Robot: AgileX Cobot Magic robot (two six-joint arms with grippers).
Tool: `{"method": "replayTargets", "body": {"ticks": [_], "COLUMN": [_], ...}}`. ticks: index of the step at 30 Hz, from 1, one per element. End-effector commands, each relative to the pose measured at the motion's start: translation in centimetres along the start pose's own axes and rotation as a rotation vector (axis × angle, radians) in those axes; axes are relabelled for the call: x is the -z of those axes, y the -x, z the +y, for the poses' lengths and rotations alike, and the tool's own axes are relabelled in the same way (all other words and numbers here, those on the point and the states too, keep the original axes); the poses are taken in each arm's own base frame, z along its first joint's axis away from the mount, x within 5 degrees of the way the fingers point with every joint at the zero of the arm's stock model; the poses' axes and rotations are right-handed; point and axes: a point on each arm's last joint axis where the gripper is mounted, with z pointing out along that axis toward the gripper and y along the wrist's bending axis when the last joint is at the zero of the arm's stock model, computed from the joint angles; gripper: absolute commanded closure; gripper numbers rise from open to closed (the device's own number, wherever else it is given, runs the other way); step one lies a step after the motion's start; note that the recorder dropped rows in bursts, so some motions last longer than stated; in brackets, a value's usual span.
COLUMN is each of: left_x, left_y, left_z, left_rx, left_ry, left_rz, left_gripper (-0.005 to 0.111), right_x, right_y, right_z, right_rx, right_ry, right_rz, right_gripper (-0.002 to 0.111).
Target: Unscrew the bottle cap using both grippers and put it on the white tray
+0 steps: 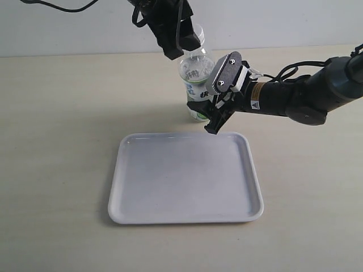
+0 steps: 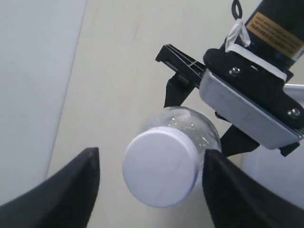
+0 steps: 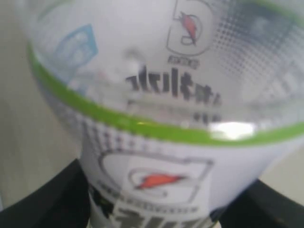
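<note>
The bottle [image 1: 194, 72] stands upright on the table just behind the white tray [image 1: 181, 181]. My right gripper [image 1: 207, 117] comes in from the right and is shut on its labelled lower body [image 3: 156, 156]; the dark fingers [image 3: 45, 202] press both sides of the label. My left gripper [image 1: 176, 37] hangs over the bottle's top and hides most of the neck in the exterior view. In the left wrist view the white bottle cap [image 2: 161, 166] sits on the neck between the left gripper [image 2: 151, 161] jaws, which are open: one finger [image 2: 71, 185] stands well clear, the other is close beside the cap.
The beige table [image 1: 57, 141] surrounds the tray on all sides. A pale wall [image 1: 85, 34] runs along the back edge behind the bottle. The right arm [image 1: 306, 96] and its cables stretch across the right side of the table.
</note>
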Motion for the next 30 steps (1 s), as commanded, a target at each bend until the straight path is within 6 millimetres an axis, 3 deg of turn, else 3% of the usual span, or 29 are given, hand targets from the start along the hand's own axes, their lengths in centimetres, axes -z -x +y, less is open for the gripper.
{"method": "replayTargets", "body": {"ticks": [1,11,30], "left_x": [-0.1,-1.2,-1.1], "left_y": [0.2,-0.3,-0.3], "left_z": [0.1,-0.2,-0.2], "left_rx": [0.006,0.014,0.012], "left_ry": [0.014,-0.02,-0.017], "left_rz": [-0.01,0.013,0.012], "left_gripper": [0.045,0.045,0.045], "right_x": [0.1,0.1,0.1], "right_y": [-3.0,-3.1,-3.1], "right_z": [0.8,0.8,0.8], "right_rx": [0.034,0.038,0.04], "right_ry": [0.031,0.033,0.033], "right_rz": [0.226,0.242,0.242], "right_gripper": [0.108,0.108,0.108]}}
